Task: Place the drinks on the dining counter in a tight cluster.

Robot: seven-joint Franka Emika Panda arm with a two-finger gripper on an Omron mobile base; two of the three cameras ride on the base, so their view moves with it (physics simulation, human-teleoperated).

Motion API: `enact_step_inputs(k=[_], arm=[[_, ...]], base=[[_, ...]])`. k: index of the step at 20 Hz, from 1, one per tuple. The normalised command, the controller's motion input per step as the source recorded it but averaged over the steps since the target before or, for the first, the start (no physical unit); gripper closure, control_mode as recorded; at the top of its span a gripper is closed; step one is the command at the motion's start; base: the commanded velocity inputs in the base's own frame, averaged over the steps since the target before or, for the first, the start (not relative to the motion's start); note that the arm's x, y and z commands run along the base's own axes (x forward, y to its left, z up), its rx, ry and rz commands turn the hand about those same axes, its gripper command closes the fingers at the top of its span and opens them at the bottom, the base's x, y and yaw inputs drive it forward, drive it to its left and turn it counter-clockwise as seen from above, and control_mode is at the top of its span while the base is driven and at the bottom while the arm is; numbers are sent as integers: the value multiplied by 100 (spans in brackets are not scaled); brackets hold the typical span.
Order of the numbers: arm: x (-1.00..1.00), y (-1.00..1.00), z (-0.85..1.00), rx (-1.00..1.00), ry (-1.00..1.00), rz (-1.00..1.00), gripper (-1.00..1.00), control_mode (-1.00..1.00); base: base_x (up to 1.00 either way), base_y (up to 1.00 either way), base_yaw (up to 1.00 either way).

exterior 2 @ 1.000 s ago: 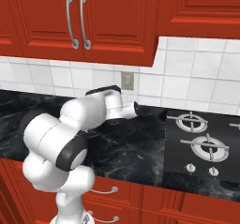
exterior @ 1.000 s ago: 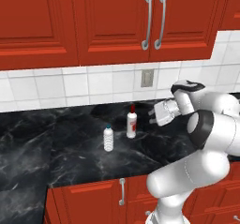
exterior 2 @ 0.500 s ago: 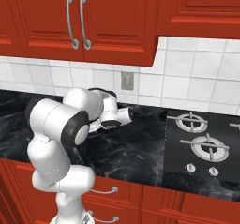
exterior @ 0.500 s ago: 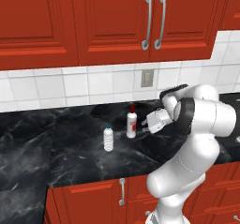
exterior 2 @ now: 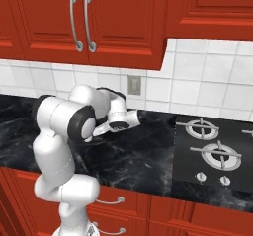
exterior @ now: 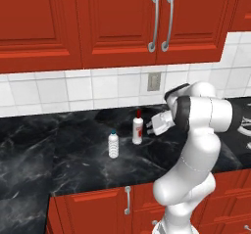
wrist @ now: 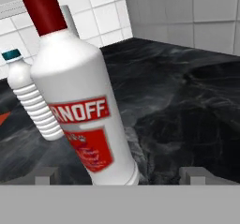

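Spreading wide, the jaws (wrist: pixel 117 176) sit level with the base of the white bottle with red cap and label (wrist: pixel 79 96), both tips still short of it, nothing pinched yet. Looks lined up for a side grasp low on the body. That bottle stands upright on the black marbled worktop (exterior: pixel 73 154) by the tiled wall (exterior: pixel 73 88), not on the dining counter. White ribbed bottle with teal cap (exterior: pixel 113 145) stands just beside it, apart; risk of a knock on approach. Wall outlet (exterior: pixel 154 81) behind, gas hob (exterior 2: pixel 212 146) well off to the side.
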Motion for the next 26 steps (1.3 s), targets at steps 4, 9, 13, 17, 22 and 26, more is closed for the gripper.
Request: enact_step_inputs(k=[4, 9, 13, 17, 22, 26], arm=[[0, 0, -6, 0, 0, 0, -100, -100], [-18, 3, -9, 0, 0, 3, -100, -100], [-8, 9, -4, 0, 0, 0, -100, -100], [0, 4, 0, 0, 0, 0, -100, -100], [0, 4, 0, 0, 0, 0, -100, -100], [-3, 5, 0, 0, 0, 0, -100, -100]], base=[[0, 0, 0], [0, 0, 0], [0, 0, 0], [0, 0, 0], [0, 0, 0], [0, 0, 0]])
